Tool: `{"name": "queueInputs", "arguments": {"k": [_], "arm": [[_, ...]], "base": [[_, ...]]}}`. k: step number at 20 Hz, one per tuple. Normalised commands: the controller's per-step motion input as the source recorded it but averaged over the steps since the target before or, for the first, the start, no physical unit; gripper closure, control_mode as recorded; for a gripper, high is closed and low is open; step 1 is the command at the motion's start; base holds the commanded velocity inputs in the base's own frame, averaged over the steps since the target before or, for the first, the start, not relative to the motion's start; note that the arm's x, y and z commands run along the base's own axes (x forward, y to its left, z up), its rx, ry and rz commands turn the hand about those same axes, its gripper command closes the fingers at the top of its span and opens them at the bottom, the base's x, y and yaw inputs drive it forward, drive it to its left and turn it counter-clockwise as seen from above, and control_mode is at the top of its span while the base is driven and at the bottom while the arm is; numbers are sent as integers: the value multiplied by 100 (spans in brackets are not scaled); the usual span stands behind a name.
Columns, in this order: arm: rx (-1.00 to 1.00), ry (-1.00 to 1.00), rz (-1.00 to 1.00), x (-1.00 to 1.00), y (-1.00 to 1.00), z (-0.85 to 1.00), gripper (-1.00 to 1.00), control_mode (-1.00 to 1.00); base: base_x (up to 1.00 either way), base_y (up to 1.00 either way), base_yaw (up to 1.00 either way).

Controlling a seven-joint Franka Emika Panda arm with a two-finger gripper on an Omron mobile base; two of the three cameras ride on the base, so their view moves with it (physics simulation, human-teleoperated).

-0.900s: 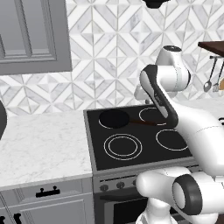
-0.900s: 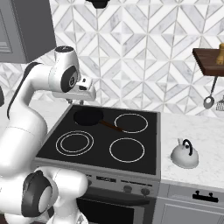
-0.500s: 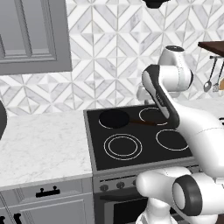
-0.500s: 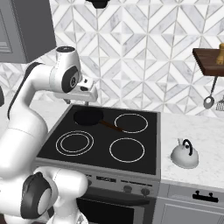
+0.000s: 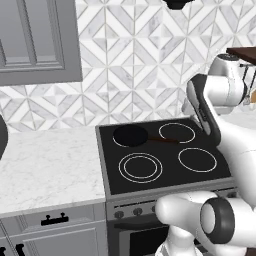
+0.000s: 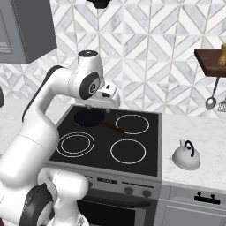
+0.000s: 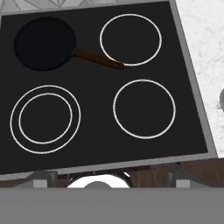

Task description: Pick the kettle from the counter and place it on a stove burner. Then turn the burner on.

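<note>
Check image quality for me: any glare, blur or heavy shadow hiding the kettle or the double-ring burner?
Right base view: kettle sharp, evenly lit, soft shadow only. Left base view: stove burner rings crisp, no glare on the glass. Hand view: slightly soft, yet the rings read clearly.

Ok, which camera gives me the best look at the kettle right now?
The right base view: the kettle stands whole and unobstructed on the counter right of the stove. The hand view catches just a grey sliver of it at its right edge.
</note>
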Motion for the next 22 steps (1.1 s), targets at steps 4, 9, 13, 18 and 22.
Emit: {"name": "queueInputs", "arguments": {"k": [4,9,13,18,22], "arm": [[0,3,-9,0,-100,-6,-100,-100],[-2,4,-3,8,-100,-6,-100,-100],[-7,7,0,41,-97,-4,-100,-100],[-8,2,0,53,-80,-24,-100,-100],[-6,6,0,68,-74,-51,-100,-100]], "base": [[0,0,0],[0,0,0],[0,0,0],[0,0,0],[0,0,0]]}}
